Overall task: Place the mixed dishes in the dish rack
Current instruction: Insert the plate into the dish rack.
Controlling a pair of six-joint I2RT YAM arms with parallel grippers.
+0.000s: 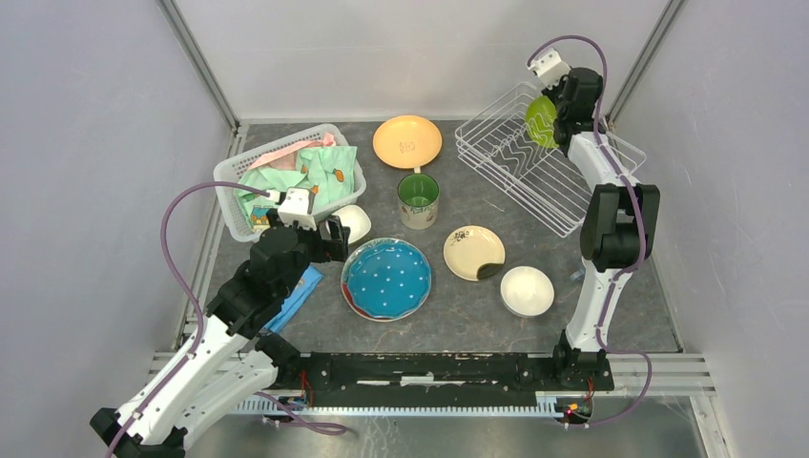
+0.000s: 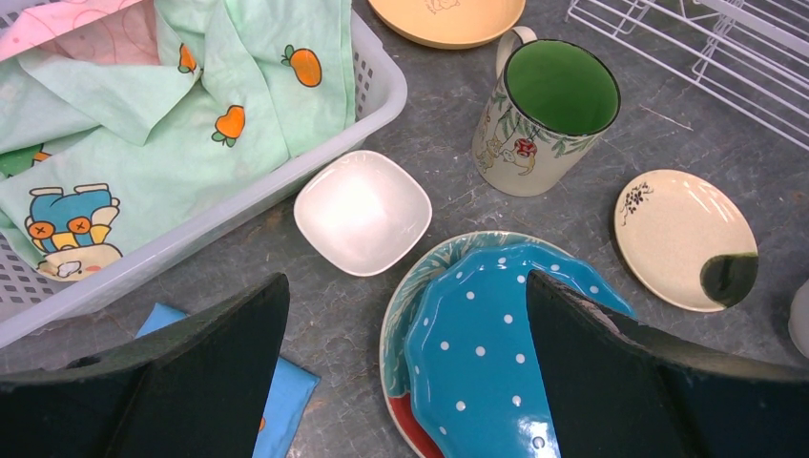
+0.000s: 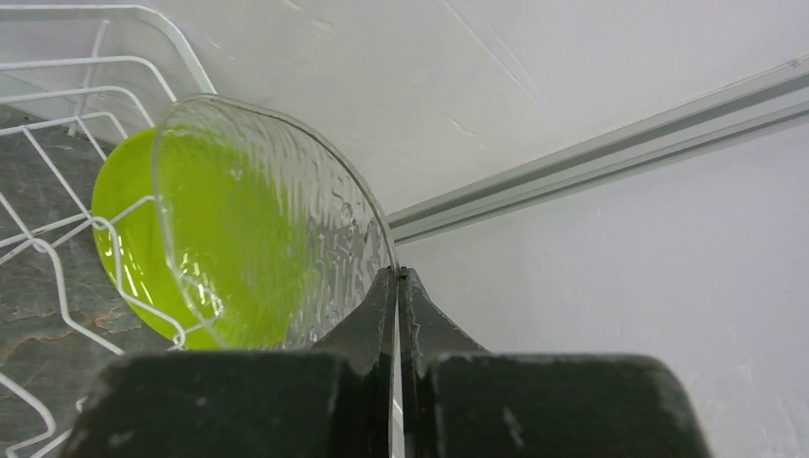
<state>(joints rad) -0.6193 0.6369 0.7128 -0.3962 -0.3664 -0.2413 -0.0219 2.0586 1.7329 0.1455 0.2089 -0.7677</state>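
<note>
Nearest me, the left pincer (image 2: 405, 279) hangs with its jaws spread wide and nothing between them. It is right above the glossy blue white-dotted plate (image 2: 477, 353), which lies flat on a larger teal-and-red plate (image 2: 399, 334). I'd say the wide spread is there to take that top plate by its rim.

A folded blue cloth (image 2: 286, 401) peeks out under its left finger. Just ahead sits a small white square bowl (image 2: 363, 212) beside the white plastic basket of clothes (image 2: 382, 86). Ahead of its right finger stand the beige mug with a green inside (image 2: 544, 114) and a cream round plate (image 2: 682, 239), both waiting on the table.

Farthest off, the right pincer (image 3: 399, 277) is pinched tight on the rim of the clear rippled plate (image 3: 219, 239). It holds the plate on edge among the wires of the white wire dish rack (image 3: 57, 267), presumably so it seats upright in a slot. I can't tell whether it rests on the wires.
</note>
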